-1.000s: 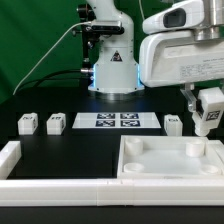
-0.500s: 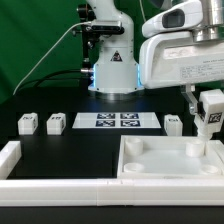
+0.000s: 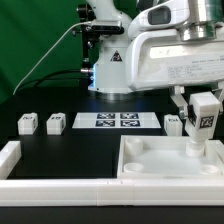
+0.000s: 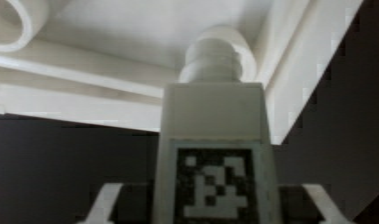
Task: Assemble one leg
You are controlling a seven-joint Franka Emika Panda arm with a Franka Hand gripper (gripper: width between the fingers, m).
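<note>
My gripper point(image 3: 203, 103) is shut on a leg point(image 3: 203, 118), a small white post with a black-and-white tag on its face. It holds the leg nearly upright over the back right corner of the large white tray-like piece point(image 3: 165, 165), with the leg's lower end at the corner socket point(image 3: 196, 149). In the wrist view the leg point(image 4: 216, 120) fills the middle, and its round end points at the raised round socket point(image 4: 218, 58). The fingers point(image 4: 115, 200) show on either side. Three more legs lie on the table: two at the exterior view's left point(image 3: 27, 123) point(image 3: 56, 123) and one by the tray point(image 3: 173, 124).
The marker board point(image 3: 118, 121) lies flat at the middle of the table. A white rail point(image 3: 12, 158) runs along the front and the exterior view's left edge. The robot base point(image 3: 112, 70) stands behind.
The arm has moved toward the exterior view's left. The held leg has gone from tilted to nearly upright over the tray's corner socket.
</note>
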